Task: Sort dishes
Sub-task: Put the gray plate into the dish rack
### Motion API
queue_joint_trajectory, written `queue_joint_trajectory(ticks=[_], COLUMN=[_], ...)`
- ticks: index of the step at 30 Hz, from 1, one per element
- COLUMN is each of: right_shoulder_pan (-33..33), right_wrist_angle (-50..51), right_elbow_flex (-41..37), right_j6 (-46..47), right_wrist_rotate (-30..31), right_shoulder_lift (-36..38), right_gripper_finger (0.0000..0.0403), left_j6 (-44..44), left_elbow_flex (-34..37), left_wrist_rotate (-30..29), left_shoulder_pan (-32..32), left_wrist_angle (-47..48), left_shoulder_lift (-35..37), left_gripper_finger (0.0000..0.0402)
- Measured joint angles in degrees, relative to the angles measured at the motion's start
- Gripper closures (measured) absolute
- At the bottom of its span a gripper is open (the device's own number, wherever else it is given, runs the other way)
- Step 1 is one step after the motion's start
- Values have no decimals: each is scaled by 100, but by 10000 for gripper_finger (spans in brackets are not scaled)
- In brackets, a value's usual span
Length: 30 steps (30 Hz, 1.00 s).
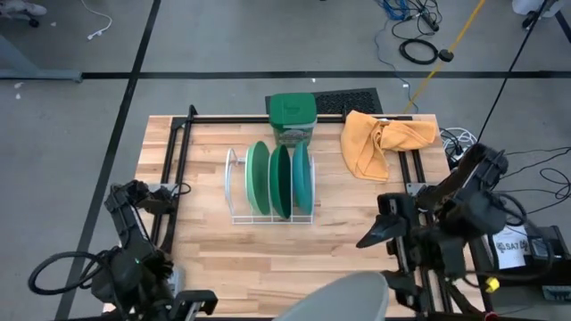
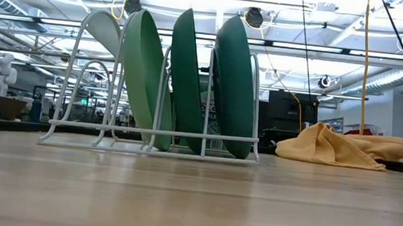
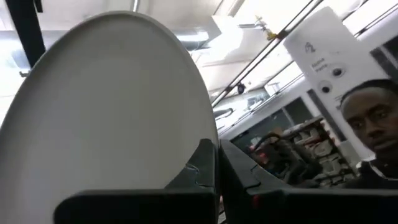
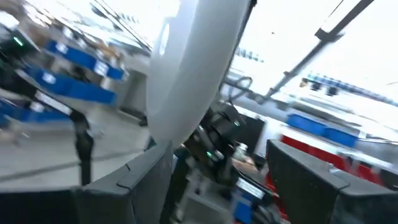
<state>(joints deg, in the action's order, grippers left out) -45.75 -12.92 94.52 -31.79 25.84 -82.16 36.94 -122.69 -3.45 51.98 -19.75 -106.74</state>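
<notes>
A light grey plate (image 1: 343,299) is lifted above the table's near edge, with my left gripper (image 3: 217,180) shut on its rim. My right gripper (image 1: 368,237) hangs open near the table's near right corner. In the right wrist view the plate (image 4: 193,74) shows at a slant beside one of its fingers (image 4: 149,180). Three more plates, green (image 1: 259,178), dark green (image 1: 280,181) and teal (image 1: 302,176), stand on edge in the slots of the white wire rack (image 1: 234,192) at mid-table. My left gripper pinches the grey plate's rim (image 3: 200,155) between its two fingers. The fingers slant upward and the plate rises beyond them, tilted and clear of the table. My right gripper stands close beside the plate's rim; whether one finger touches it, I cannot tell.
A green square tub (image 1: 292,111) stands at the far edge behind the rack. A yellow cloth (image 1: 379,141) lies crumpled at the far right. Black rails (image 1: 174,169) run along the table's sides. A person (image 3: 373,130) shows beyond the table in the left wrist view.
</notes>
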Motion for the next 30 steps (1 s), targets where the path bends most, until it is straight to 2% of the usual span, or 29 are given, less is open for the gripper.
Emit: queue_joint_trajectory(ticks=[7,12,16,19,22,27,30], right_shoulder_pan=[348,563,755,835,885,937,932], right_wrist_angle=[233,261,261,306,318,364,362], right_elbow_flex=[0,0,0,0,0,0,0], right_j6=[790,877,1120,1165,1167,1261,1242], right_wrist_rotate=[-1296,-1436,-1955,-2131,-2208,-2897,-2916], right_shoulder_lift=[300,407,440,440,440,440,440], right_gripper_finger=[150,150,150,152,159,174,192], left_j6=[-225,-502,-688,-872,-1074,-1264,-1271], left_elbow_flex=[0,0,0,0,0,0,0], left_wrist_rotate=[197,491,499,539,619,639,640], left_shoulder_pan=[-85,-259,-397,-518,-643,-776,-819], left_wrist_angle=[71,84,90,92,99,96,101], left_shoulder_lift=[-11,-18,-18,-18,-20,-22,-22], left_gripper_finger=[401,401,401,401,401,401,401])
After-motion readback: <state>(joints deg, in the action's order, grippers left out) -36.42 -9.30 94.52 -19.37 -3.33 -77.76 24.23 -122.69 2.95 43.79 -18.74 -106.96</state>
